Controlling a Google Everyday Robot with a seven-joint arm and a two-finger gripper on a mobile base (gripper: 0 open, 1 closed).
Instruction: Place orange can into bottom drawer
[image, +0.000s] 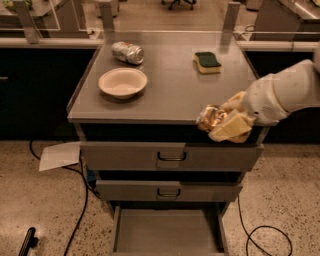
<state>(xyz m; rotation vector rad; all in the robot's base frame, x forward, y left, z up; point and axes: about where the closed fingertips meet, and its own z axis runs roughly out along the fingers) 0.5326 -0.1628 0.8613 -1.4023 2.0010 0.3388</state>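
The orange can (211, 118) is golden and dented. It sits in my gripper (222, 123) at the front right edge of the cabinet top (175, 95), partly over the edge. My cream-coloured fingers (231, 127) are closed around it, and the white arm reaches in from the right. The bottom drawer (167, 231) is pulled open below, its flat grey floor bare, well under and left of the can.
A cream bowl (123, 81) and a silver-grey can (127, 52) lie on the top's left side. A green sponge (207, 62) lies at the back right. Two upper drawers (171, 156) are shut. Cables and a sheet of paper (59, 155) lie on the floor.
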